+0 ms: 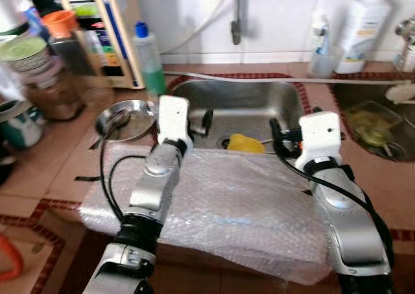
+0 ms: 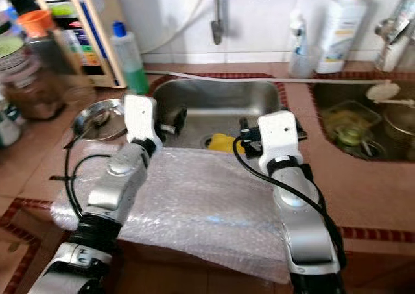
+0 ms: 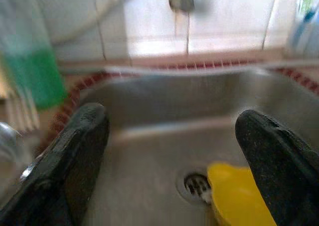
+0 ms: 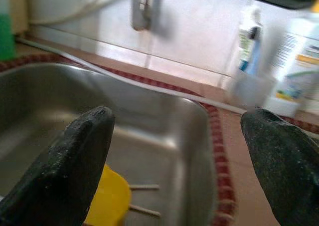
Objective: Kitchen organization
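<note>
A steel sink point(image 1: 253, 99) is set into the tiled counter, with a yellow object point(image 1: 245, 143) lying near its drain point(image 3: 197, 185). A sheet of bubble wrap point(image 1: 227, 203) covers the counter's front edge under both arms. My left gripper point(image 3: 172, 116) hangs open over the sink's front left rim, with the yellow object point(image 3: 239, 196) beyond its fingers. My right gripper point(image 4: 179, 116) is open too, above the sink's front right rim. The yellow object point(image 4: 107, 196) lies below it beside thin sticks point(image 4: 142, 187). Neither gripper holds anything.
A steel dish with a spoon point(image 1: 123, 119) sits left of the sink, with jars point(image 1: 45, 80) and a green bottle point(image 1: 150, 57) behind. A faucet point(image 1: 237, 15) hangs above the sink. A white bottle point(image 1: 362, 28) stands at the back right; a second basin point(image 1: 373, 128) holds dishes.
</note>
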### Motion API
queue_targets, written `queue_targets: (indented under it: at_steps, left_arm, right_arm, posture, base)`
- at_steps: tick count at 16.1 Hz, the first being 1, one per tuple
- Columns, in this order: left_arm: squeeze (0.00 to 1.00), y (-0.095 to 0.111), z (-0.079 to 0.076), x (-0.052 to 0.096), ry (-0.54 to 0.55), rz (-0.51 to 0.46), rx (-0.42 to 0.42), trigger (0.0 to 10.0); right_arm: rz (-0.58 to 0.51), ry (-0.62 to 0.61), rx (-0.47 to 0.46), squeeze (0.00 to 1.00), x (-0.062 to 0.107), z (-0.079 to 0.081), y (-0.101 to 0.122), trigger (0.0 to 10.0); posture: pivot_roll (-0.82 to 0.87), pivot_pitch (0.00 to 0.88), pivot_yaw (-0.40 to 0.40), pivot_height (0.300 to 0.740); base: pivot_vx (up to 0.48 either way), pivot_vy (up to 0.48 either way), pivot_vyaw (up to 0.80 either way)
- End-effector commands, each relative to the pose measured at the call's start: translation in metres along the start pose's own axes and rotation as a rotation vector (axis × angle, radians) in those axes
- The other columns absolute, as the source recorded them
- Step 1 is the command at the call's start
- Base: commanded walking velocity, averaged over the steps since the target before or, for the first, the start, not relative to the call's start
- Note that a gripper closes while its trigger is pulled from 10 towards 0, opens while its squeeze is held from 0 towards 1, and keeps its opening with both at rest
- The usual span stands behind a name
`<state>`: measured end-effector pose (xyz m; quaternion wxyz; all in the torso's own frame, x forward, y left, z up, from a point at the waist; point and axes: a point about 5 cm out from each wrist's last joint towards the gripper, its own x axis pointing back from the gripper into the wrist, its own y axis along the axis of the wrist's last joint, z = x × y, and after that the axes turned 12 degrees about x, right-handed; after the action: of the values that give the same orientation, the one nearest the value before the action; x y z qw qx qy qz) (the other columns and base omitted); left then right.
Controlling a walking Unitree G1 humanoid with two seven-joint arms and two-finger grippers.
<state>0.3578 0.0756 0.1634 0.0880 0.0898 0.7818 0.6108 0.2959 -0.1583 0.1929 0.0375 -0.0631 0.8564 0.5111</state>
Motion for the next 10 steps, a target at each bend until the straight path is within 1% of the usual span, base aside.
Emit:
queue_targets:
  at_steps: [1,2,4,5,7,8,10]
  left_arm:
    - [0.00,0.002,0.002,-0.003,0.026,0.007,-0.020,10.0]
    - [0.00,-0.002,0.003,-0.004,0.041,0.023,-0.032,10.0]
    - [0.00,-0.012,0.011,-0.005,0.091,0.057,-0.058,10.0]
    - [0.00,-0.013,0.014,-0.005,0.102,0.061,-0.061,10.0]
    - [0.00,-0.009,0.027,-0.007,0.172,0.028,-0.095,10.0]
    - [0.00,-0.005,0.032,-0.008,0.200,0.013,-0.097,10.0]
    - [0.00,-0.002,0.038,-0.008,0.225,-0.001,-0.108,10.0]
  right_arm:
    - [-0.010,-0.011,0.009,0.00,0.003,-0.002,0.004,10.0]
    - [-0.005,-0.013,0.011,0.00,0.004,-0.003,0.004,10.0]
    - [0.002,-0.015,0.009,0.00,0.005,-0.003,0.003,10.0]
    - [0.001,-0.013,0.009,0.00,0.004,-0.002,0.004,10.0]
    - [-0.004,-0.001,0.008,0.00,0.003,0.000,0.006,10.0]
    - [-0.008,0.008,0.006,0.00,0.002,0.002,0.007,10.0]
    - [-0.012,0.017,0.004,0.00,0.001,0.004,0.007,10.0]
  posture:
    - [-0.35,0.141,0.148,0.740]
    - [-0.35,0.141,0.150,0.740]
    - [-0.35,0.142,0.151,0.740]
    - [-0.35,0.142,0.151,0.740]
    - [-0.33,0.141,0.147,0.740]
    - [-0.33,0.141,0.145,0.740]
    - [-0.32,0.139,0.141,0.740]
  base:
    - [0.000,0.000,0.00]
    - [0.000,0.000,0.00]
    - [0.000,0.000,0.00]
    - [0.000,0.000,0.00]
    - [0.000,0.000,0.00]
    - [0.000,0.000,0.00]
    - [0.000,0.000,0.00]
